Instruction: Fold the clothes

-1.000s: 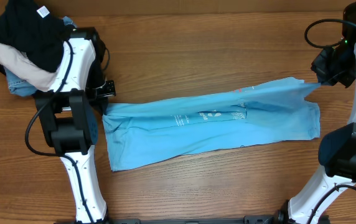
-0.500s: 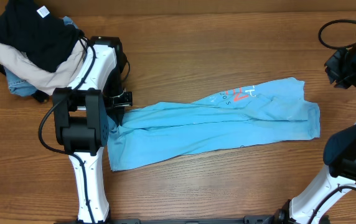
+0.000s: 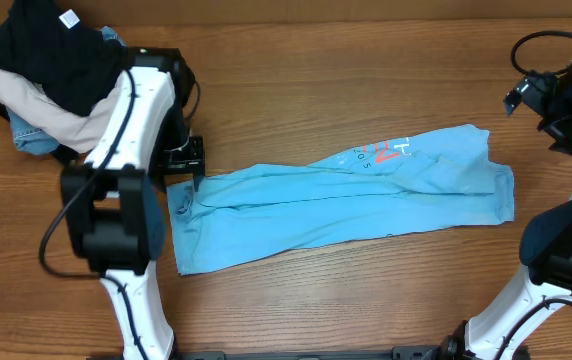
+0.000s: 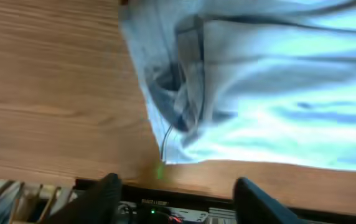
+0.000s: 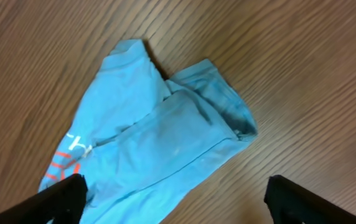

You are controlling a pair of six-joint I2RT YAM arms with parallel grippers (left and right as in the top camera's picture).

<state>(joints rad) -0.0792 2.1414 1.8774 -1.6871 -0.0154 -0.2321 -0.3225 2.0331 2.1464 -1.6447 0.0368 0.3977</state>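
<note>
Far left, a heap of black, cream and denim garments [image 3: 46, 80] sits on the brown wooden table [image 3: 316, 60]. Beside it the left gripper [image 4: 178, 182] hangs over the left end of the light sky-blue cotton T-shirt [image 3: 346, 200], fingers spread and empty. The shirt lies in a long rumpled band across mid-table, with the right gripper [image 5: 177, 183] above its right end, fingers wide apart.
</note>
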